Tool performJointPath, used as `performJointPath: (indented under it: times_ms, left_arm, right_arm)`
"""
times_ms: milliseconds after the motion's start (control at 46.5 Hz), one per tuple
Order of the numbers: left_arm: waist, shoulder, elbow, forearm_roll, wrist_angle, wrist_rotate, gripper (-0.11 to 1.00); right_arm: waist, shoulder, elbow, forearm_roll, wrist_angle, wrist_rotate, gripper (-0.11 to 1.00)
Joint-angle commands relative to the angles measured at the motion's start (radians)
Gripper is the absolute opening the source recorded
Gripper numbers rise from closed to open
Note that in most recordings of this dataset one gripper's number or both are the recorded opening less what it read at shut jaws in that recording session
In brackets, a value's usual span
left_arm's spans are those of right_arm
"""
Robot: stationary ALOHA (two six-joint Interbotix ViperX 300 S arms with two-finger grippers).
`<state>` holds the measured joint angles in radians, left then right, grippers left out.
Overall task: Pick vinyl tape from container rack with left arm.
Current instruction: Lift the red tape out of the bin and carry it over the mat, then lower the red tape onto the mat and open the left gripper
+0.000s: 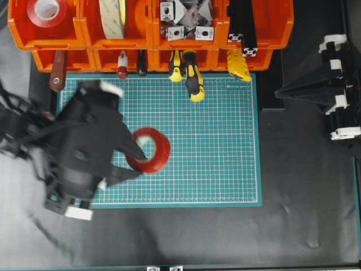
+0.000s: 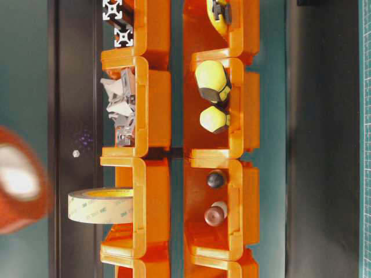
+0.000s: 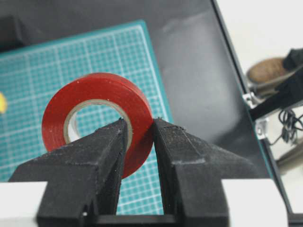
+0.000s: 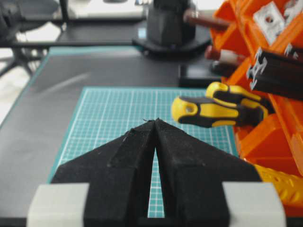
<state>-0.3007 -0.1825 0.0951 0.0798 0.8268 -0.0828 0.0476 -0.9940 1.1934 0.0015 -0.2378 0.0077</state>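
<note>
My left gripper (image 1: pixel 144 164) is shut on the vinyl tape (image 1: pixel 151 149), a red roll with a pale inner ring, and holds it over the green mat. In the left wrist view one finger sits inside the roll's hole and the other outside, pinching the wall of the tape (image 3: pixel 97 92) between the fingertips of the gripper (image 3: pixel 139 124). The tape shows blurred at the left of the table-level view (image 2: pixel 17 179). The orange container rack (image 1: pixel 146 39) runs along the back, also in the table-level view (image 2: pixel 151 191). My right gripper (image 1: pixel 277 92) is shut and empty, as the right wrist view shows (image 4: pixel 156 120).
A second red roll (image 1: pixel 46 12) lies in the rack's top left bin, beside a cream tape roll (image 1: pixel 113 17). Yellow-black screwdrivers (image 1: pixel 192 76) stick out of the lower bins onto the green mat (image 1: pixel 225 158). Metal brackets (image 1: pixel 186 17) fill another bin.
</note>
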Motion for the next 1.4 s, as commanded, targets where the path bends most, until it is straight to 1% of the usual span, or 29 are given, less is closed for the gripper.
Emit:
performJointPath:
  times_ms: [0, 86, 280, 387, 517, 624, 775, 1055, 1313, 1378]
  left_arm:
    - [-0.006, 0.015, 0.041, 0.002, -0.051, -0.017, 0.19]
    - [0.000, 0.041, 0.098, 0.002, -0.084, -0.020, 0.19]
    - [0.052, 0.078, 0.210, 0.002, -0.123, -0.031, 0.19]
    - [0.060, 0.103, 0.268, 0.002, -0.166, -0.035, 0.19]
    - [0.072, 0.123, 0.322, 0.002, -0.219, -0.037, 0.19]
    - [0.074, 0.140, 0.351, 0.002, -0.241, -0.040, 0.19]
    - [0.075, 0.163, 0.356, 0.002, -0.245, -0.040, 0.19]
    - [0.083, 0.170, 0.353, 0.000, -0.264, -0.037, 0.19]
    - [0.092, 0.183, 0.351, 0.002, -0.324, -0.032, 0.20]
    - [0.097, 0.189, 0.351, 0.000, -0.327, -0.040, 0.20]
  right_arm:
    - [0.000, 0.006, -0.029, 0.002, -0.002, 0.002, 0.00]
    - [0.000, 0.006, -0.029, 0.002, 0.000, 0.002, 0.00]
    - [0.000, 0.006, -0.029, 0.003, -0.002, 0.002, 0.00]
    - [0.000, 0.006, -0.029, 0.002, -0.002, 0.002, 0.00]
    - [0.000, 0.006, -0.031, 0.003, -0.002, 0.002, 0.00]
    - [0.000, 0.006, -0.029, 0.003, -0.003, 0.002, 0.00]
    - [0.000, 0.006, -0.029, 0.012, -0.005, 0.002, 0.00]
    - [0.000, 0.006, -0.029, 0.012, -0.005, 0.002, 0.00]
    - [0.000, 0.006, -0.031, 0.012, -0.003, 0.002, 0.00]
    - [0.000, 0.006, -0.029, 0.012, -0.003, 0.002, 0.00]
